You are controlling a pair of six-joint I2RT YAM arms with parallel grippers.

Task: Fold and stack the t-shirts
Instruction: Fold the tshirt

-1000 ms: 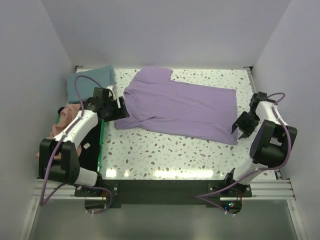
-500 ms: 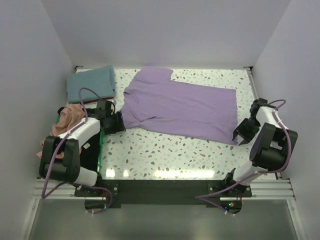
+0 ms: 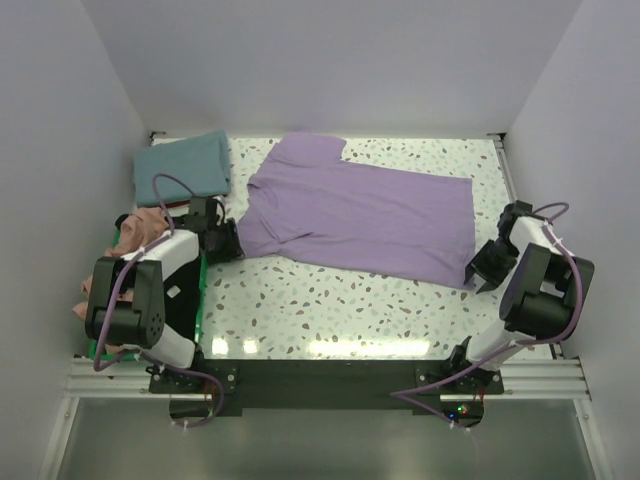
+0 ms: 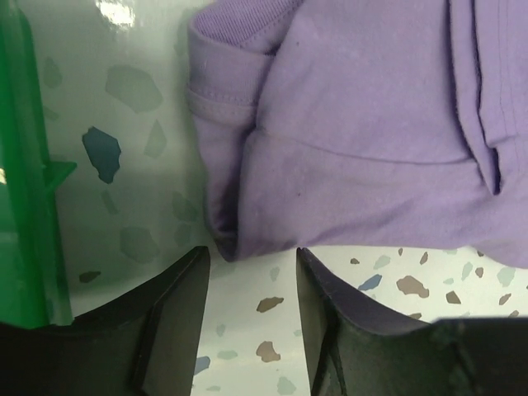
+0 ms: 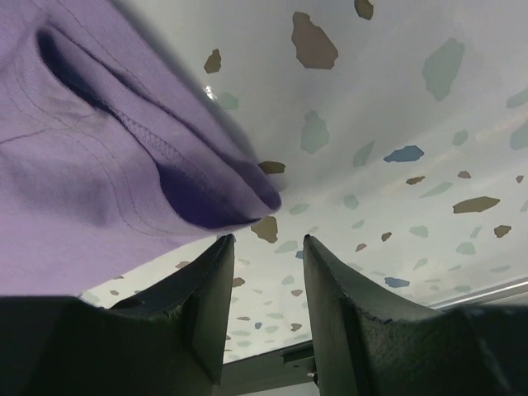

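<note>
Lavender t-shirt (image 3: pixel 360 215) spans left gripper (image 3: pixel 234 243) to right gripper (image 3: pixel 476 271)

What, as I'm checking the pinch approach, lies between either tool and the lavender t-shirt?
Nothing visible: the left tool directly faces the lavender t-shirt at its sleeve corner, the right tool at its hem corner.

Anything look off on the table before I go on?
The lavender shirt lies askew across the table, its sleeve bunched near the left gripper and its hem corner curled near the right gripper. A pink shirt hangs rumpled over the green bin.
</note>
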